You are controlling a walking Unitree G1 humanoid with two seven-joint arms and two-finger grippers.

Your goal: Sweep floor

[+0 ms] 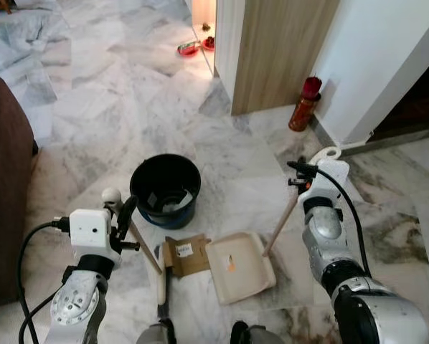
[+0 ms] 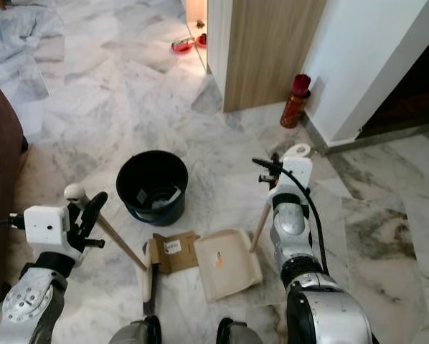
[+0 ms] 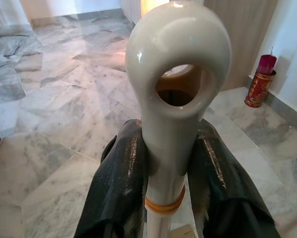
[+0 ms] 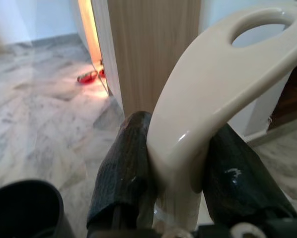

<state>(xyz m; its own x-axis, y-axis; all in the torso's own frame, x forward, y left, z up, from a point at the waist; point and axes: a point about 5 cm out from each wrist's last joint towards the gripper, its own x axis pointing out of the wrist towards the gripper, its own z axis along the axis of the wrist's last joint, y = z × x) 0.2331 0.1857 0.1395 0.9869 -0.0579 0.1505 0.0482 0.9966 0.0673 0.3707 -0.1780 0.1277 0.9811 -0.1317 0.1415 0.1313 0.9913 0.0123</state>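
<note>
1. While both tools are held, the left claw (image 1: 125, 215) is pinched on the broom handle (image 3: 173, 124) just under its looped end; the broom head (image 1: 161, 287) rests on the marble floor (image 1: 92, 107), near and left of centre.
2. The right claw (image 1: 300, 175) is clamped on the dustpan handle (image 4: 213, 84); the dustpan (image 1: 239, 266) lies flat on the floor, near centre, mouth facing left.
3. A brown cardboard scrap (image 1: 187, 254) is seen on the floor between broom head and dustpan, touching or just beside the pan's lip.
4. A black bucket (image 1: 165, 188) with some waste inside stands just beyond the scrap.
5. Judged step: scrap not yet pushed into the pan.
6. Risk: the flat cardboard could jam against the pan lip and shove the pan right, since the pan is steadied only through a long thin handle.
7. Risk: a sweep angled too far forward could knock the scrap toward the bucket base instead of the pan.
8. Risk: the smooth broom handle could twist in the pinch, as it is gripped near its very end.
</note>
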